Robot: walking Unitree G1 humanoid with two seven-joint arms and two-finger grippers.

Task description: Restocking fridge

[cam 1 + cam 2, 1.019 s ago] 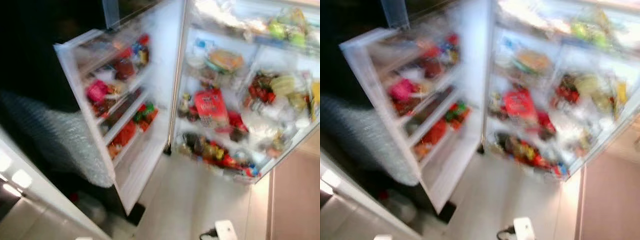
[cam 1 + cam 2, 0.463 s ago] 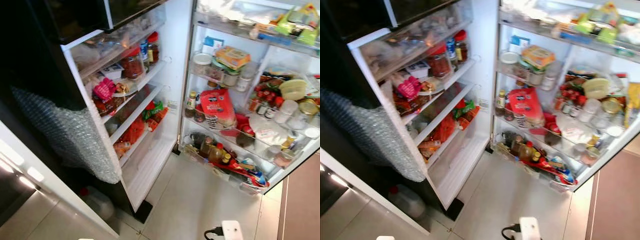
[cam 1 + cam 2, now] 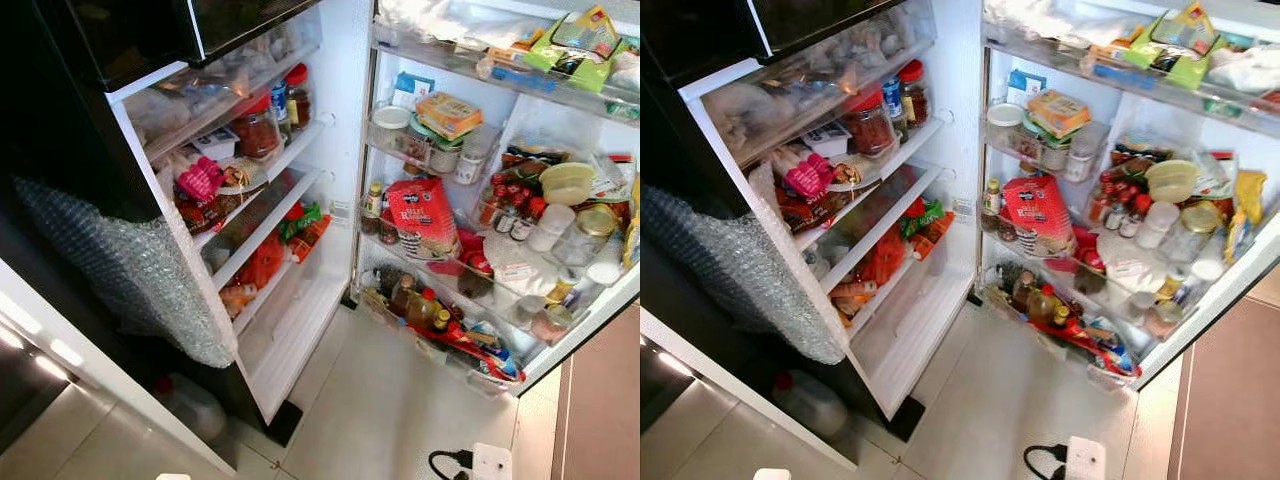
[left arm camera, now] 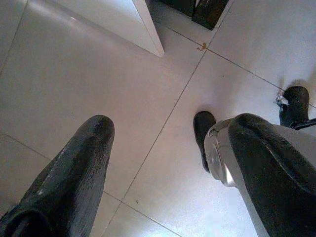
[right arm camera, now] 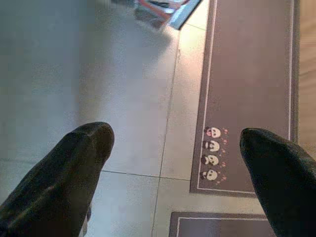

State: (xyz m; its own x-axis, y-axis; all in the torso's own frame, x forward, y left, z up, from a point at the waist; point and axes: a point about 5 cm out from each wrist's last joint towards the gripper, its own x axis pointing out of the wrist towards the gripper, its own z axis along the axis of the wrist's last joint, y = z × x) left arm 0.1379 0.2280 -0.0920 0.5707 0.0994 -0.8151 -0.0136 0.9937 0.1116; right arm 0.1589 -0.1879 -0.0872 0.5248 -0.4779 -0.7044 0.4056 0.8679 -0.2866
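From the head views, you faced the open fridge [image 3: 340, 150], its door shelves [image 3: 270, 215] and inner shelves already crowded. In the left wrist view, the left gripper [image 4: 168, 163] hung spread wide over floor tiles [image 4: 98, 74], empty. In the right wrist view, the right gripper [image 5: 173, 163] gaped empty above a mat [image 5: 247, 89]. You carried nothing, so stocking had yet to begin.

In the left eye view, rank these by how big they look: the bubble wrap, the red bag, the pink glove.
1. bubble wrap
2. red bag
3. pink glove

Nearness to the camera may enlarge the bubble wrap.
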